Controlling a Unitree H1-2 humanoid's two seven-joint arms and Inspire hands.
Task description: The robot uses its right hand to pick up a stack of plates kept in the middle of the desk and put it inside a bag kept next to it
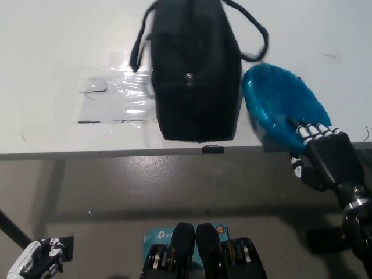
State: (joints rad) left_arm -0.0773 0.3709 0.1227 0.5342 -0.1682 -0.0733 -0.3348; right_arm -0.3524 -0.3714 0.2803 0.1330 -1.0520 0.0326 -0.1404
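White table [52, 70] filled the upper part of the view, its near edge running across the middle; grey floor below it.

Black bag [195, 70] stood on the table near the edge, long axis running away from the robot, zip line along the top, two loop handles falling to either side. Could not tell whether the zip was open. A sheet of clear plastic [116, 96] lay flat on the table to the bag's left.

Stack of plates [279, 107], blue and wrapped in shiny film, sat just right of the bag, tilted up with its near-right rim raised off the table edge and its far-left rim close to the bag's side, possibly touching.

Black right hand [322, 157] was at that raised rim, fingers [314, 132] lying over the top of the plates and the rest of the hand under the edge: clamped on the stack, as far as could be judged.

White left hand [38, 263] hung low at the lower left, well away; could not tell its state.

Judgement: the bag lay to the left of the held stack, so the carry goes up and leftward to the bag's top. Right hand far nearer.
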